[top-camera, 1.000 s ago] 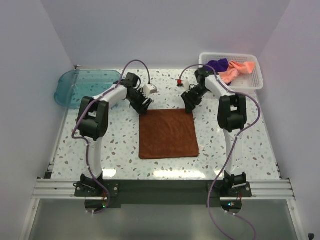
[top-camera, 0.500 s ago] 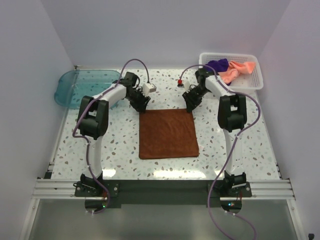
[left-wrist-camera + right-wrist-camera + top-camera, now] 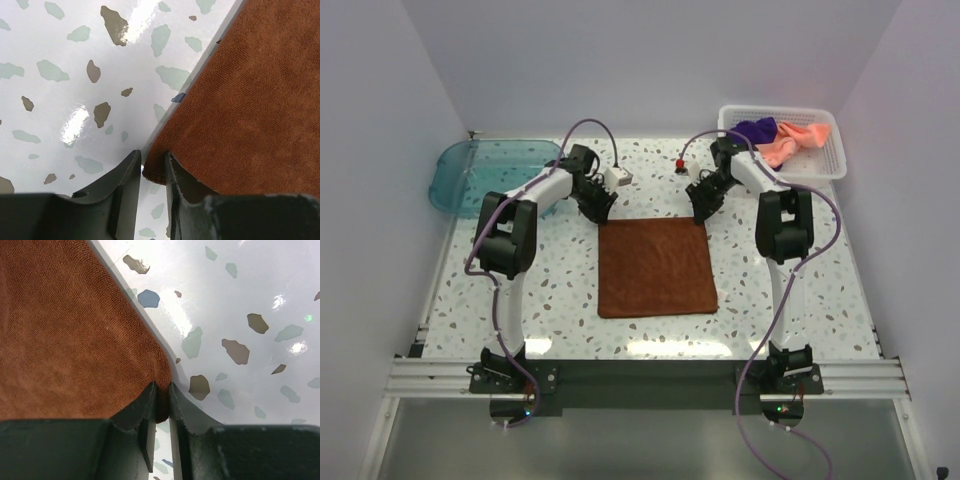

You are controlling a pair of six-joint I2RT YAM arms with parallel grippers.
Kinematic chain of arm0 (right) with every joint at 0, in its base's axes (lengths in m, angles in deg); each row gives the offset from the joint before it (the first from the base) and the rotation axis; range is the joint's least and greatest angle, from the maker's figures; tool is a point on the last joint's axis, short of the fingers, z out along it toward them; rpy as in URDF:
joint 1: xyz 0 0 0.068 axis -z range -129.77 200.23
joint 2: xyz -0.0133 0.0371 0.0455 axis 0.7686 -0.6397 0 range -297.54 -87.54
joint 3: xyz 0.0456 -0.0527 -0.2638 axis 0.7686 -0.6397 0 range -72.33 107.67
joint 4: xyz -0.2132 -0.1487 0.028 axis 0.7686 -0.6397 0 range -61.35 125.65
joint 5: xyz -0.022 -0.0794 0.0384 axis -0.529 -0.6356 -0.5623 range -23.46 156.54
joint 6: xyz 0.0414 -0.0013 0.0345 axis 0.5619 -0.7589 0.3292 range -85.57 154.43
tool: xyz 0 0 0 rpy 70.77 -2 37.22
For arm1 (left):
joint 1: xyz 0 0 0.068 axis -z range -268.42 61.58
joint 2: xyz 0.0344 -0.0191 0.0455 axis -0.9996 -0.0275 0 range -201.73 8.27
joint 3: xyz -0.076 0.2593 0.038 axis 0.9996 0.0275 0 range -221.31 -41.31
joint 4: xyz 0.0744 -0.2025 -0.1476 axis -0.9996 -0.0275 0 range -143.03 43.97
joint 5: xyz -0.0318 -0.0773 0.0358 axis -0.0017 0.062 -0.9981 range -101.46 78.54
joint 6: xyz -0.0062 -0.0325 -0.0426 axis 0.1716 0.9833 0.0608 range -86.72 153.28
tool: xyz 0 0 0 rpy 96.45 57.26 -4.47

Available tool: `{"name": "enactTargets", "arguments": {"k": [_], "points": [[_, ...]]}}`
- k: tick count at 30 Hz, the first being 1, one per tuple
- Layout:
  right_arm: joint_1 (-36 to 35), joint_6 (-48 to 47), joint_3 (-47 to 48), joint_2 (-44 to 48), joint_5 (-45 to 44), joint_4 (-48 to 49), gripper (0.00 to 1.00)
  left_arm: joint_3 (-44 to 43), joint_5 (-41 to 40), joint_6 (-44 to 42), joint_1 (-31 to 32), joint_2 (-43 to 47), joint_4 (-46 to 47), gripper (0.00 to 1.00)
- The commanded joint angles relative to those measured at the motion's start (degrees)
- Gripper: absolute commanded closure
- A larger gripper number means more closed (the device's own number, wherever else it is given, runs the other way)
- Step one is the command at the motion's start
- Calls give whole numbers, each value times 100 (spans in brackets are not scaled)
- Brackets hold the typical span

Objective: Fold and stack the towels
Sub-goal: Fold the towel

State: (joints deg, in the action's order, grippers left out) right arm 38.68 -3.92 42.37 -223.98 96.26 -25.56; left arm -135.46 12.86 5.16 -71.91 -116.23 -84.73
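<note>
The rust brown terry-cloth towel (image 3: 657, 268) lies flat and square on the speckled white tabletop (image 3: 560, 290), and the coming fold turns on its far edge, the one away from the arm bases, because a tool sits at each end of it. The left tool (image 3: 601, 212) is at the towel's far left corner and the right tool (image 3: 701, 212) at its far right corner. The edge therefore runs straight between them, with all the rest of the cloth on their near side. In the right wrist view the fingers (image 3: 145, 425) are clenched on the corner tip. In the left wrist view the corner sits between narrowly set fingers (image 3: 125, 190), but a sliver of tabletop shows beside the cloth, so I cannot tell whether it grips. The likely move is to carry both corners level toward the towel's near edge. The salmon pink towel (image 3: 798, 140) and deep purple towel (image 3: 756, 128) lie crumpled in the white mesh basket (image 3: 830, 160), well beyond the brown towel's far right corner.
</note>
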Motion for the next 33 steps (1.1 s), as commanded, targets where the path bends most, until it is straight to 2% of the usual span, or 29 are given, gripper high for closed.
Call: {"name": "enactTargets", "arguments": {"k": [1, 4, 5, 6, 11, 18, 27, 33], "points": [[-23, 20, -132, -111, -80, 13, 84, 213, -383, -27, -8, -381, -806, 73], [-31, 55, -114, -14, -89, 56, 96, 187, -401, -53, -8, -425, -789, 87], [-31, 73, -114, 21, -97, 109, 100, 169, -427, -53, -8, -416, -771, 97], [-31, 108, -123, 117, -124, 144, 100, 134, -454, -53, -8, -408, -753, 100], [-31, 442, -561, 627, -413, 810, 100, 2, -708, 34, -8, -48, -385, 100], [-31, 952, -1001, 1506, -677, 1761, 100, -43, -1113, 114, -8, 576, 589, 100], [-31, 1242, -1616, 2165, -844, 2552, 100, 660, -1140, 228, -8, 1376, 1636, 100], [-40, 1207, -1809, 2350, -993, 2851, 100, 696, -999, 237, 1, 1579, 1813, 100]]}}
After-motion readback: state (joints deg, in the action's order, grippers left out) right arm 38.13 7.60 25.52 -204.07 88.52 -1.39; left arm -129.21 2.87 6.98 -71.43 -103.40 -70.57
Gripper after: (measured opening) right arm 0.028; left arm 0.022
